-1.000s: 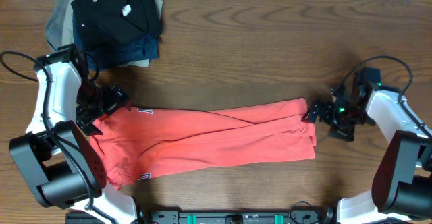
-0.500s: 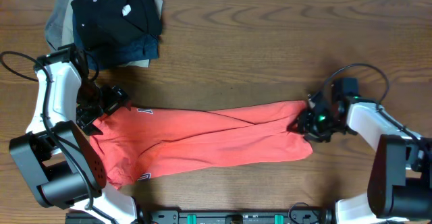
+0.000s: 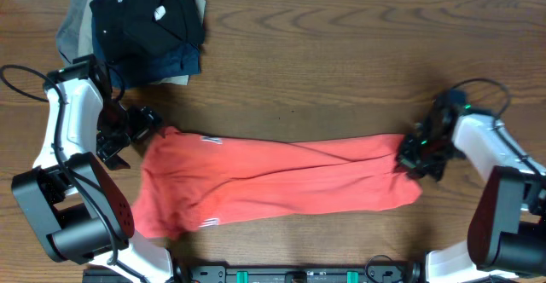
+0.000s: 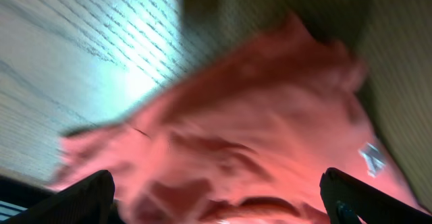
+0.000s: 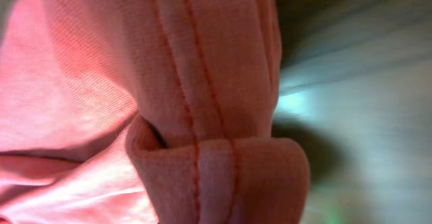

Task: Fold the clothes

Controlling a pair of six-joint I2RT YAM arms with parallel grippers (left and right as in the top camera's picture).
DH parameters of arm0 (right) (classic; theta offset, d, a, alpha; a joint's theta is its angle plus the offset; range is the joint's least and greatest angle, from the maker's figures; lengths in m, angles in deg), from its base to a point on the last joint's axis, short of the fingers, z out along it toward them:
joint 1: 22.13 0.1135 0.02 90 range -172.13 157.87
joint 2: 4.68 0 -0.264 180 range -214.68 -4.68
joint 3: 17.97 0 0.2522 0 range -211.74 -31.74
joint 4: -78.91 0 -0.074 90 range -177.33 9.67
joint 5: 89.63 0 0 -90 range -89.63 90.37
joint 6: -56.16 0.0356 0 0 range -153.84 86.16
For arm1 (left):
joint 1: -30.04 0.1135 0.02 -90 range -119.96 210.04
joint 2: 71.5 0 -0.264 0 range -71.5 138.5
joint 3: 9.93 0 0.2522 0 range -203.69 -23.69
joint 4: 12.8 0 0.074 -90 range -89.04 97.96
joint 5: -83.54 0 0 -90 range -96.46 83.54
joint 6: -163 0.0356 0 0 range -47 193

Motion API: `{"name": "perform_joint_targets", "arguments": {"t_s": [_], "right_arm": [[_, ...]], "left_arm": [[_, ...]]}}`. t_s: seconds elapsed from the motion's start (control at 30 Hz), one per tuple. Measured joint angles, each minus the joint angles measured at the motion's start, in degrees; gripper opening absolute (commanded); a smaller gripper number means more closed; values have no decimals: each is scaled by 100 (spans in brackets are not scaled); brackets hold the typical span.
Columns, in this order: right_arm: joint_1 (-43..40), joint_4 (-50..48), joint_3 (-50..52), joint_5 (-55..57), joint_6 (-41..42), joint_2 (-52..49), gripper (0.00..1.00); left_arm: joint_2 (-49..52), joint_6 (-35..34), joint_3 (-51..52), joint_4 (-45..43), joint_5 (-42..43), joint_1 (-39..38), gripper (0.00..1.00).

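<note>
We've got the right gripper (image 3: pixel 411 153) clamped on the T-shirt (image 3: pixel 281 181) hem, left gripper (image 3: pixel 128 136) wide apart beside the other end. We'd pull low and even so nothing bunches.

- The T-shirt (image 3: pixel 281 176) spans the table's (image 3: pixel 341 61) near half, from beside the left gripper (image 3: pixel 128 136) to the right gripper (image 3: pixel 415 157) at its hem.
- Folded dark garments (image 3: pixel 145 27) fill the far left corner, near the left gripper.
- Bare wood runs beyond the T-shirt, centre and right.
</note>
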Motion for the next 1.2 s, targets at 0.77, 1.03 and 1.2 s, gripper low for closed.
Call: {"name": "perform_joint_targets", "arguments": {"t_s": [0.77,1.03,1.2], "right_arm": [[1060,1438,-1788,778,138,0,1],[2623,1029,-1574,743,186,0,1],[3289,560,-1187,723,490,0,2]], "left_arm": [[0,7,42,-7,-2,0,98],[0,22,42,-7,-2,0,98],[0,22,44,-11,0,0,98]]}}
